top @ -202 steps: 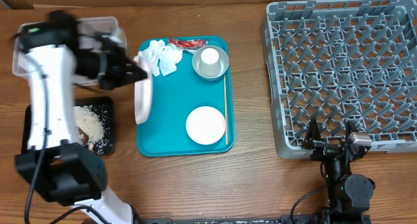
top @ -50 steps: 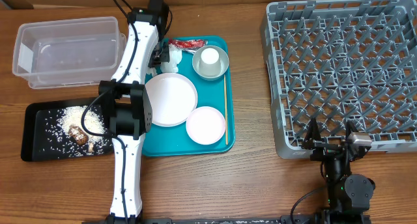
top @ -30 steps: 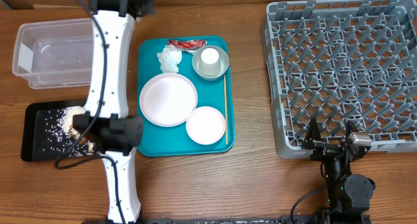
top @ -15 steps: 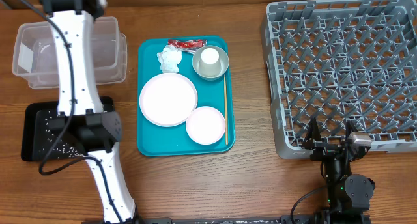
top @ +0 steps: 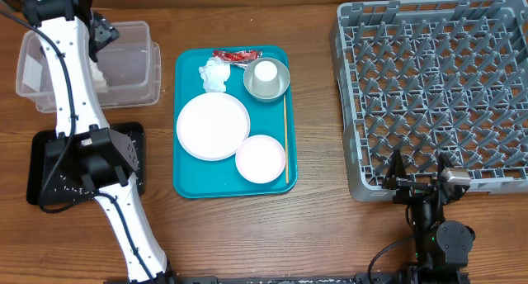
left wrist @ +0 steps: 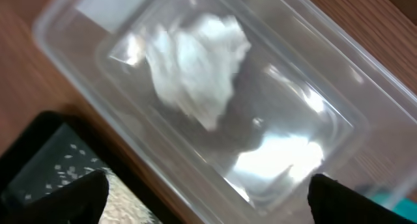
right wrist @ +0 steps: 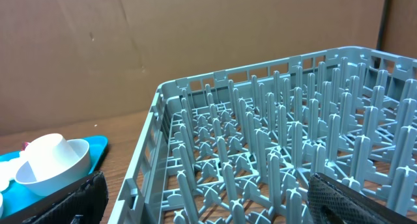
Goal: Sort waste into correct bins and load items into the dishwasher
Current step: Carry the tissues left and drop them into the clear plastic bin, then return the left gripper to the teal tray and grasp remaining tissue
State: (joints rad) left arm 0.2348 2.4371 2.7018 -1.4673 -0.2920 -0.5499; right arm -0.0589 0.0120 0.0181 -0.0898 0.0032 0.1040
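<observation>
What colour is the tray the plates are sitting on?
Teal. The tray shows best in the overhead view.

crumpled white napkin (left wrist: 195, 61) lying in clear tub (top: 136, 65), top-left; black tray (left wrist: 45, 136) w/ rice grains (left wrist: 68, 168) sitting just beside. 2nd napkin (top: 216, 75), red wrapper (top: 237, 56), big plate (top: 213, 126), small dish (top: 260, 158), cup (top: 265, 72) in grey bowl (top: 281, 87), stick (top: 285, 139) resting on teal tray (top: 186, 177). grey rack (top: 433, 94) sitting far right.

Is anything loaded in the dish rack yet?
No, the overhead view shows the dish rack with nothing in it.

White napkin (left wrist: 195, 68), clear tub (top: 136, 65), teal tray (top: 186, 182)
</observation>
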